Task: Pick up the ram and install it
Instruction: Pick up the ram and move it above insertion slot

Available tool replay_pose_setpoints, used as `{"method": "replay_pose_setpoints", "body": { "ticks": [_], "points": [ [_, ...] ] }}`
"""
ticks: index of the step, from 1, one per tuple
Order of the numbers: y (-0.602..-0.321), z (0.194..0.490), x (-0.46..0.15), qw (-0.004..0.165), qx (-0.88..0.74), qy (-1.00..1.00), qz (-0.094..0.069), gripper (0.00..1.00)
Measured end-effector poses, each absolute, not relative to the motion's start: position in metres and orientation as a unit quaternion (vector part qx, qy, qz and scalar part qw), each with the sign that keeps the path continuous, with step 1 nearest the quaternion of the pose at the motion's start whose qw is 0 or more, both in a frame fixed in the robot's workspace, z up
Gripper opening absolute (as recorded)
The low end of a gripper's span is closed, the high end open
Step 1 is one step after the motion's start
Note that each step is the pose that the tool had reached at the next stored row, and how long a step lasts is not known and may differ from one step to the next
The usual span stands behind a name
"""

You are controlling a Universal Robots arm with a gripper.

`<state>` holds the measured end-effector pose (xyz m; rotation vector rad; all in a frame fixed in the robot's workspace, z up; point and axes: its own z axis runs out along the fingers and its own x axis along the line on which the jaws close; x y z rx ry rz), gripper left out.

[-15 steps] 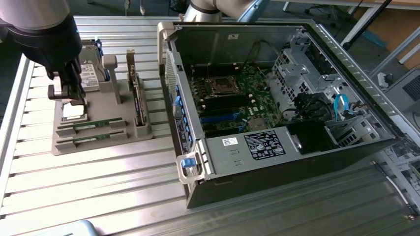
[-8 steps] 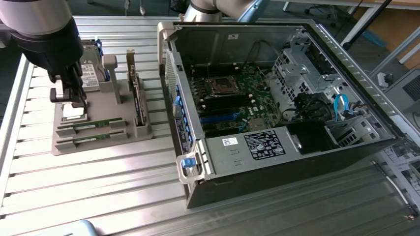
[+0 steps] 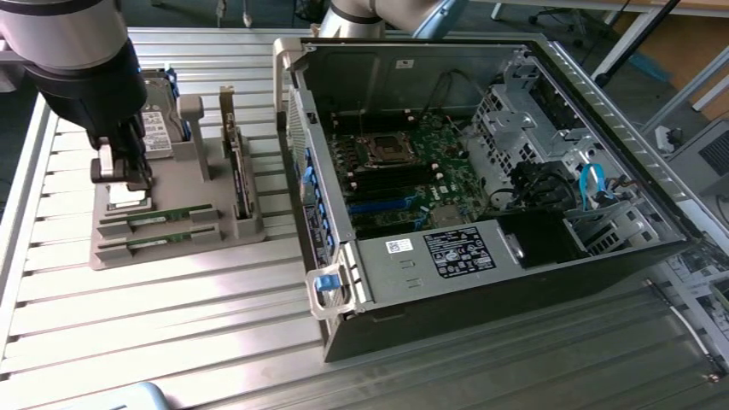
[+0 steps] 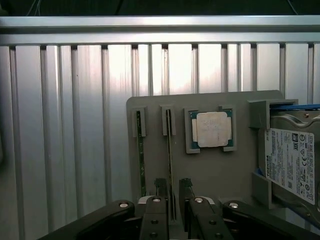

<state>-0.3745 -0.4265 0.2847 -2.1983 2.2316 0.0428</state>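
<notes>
End effector (image 4: 173, 190) is spread, one fingertip on each side of the ram (image 4: 170, 150), not pinching it; a gap shows between the pads and the board. The ram stands on its long edge in a slotted post of the grey holder (image 4: 150, 102), thin edge up, likely so the fingers can drop down either side of it. A second stick (image 4: 140, 160) sits parallel just beside it in its own slot, apart enough that one finger fits between the two. The CPU (image 4: 213, 129) lies flat in a framed pocket on the other side of the targeted ram, with the hard drive (image 4: 292, 165) beyond it, held flat by corner blocks. The holder rests on the ribbed metal counter (image 4: 60, 125). In the exterior view an expansion card (image 3: 239, 179) stands upright at the holder's far edge, and the computer case (image 3: 501, 154) lies on its side with the panel off, motherboard (image 3: 411, 162) facing up, presumably for access from above. Ram not lifted yet; grasp not closed.
</notes>
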Motion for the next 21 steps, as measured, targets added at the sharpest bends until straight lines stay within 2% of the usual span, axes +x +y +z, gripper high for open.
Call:
{"method": "replay_pose_setpoints", "body": {
  "ticks": [21],
  "points": [
    [-0.426,0.262,-0.374,0.004,-0.702,0.712,0.014,0.24]
  ]
}}
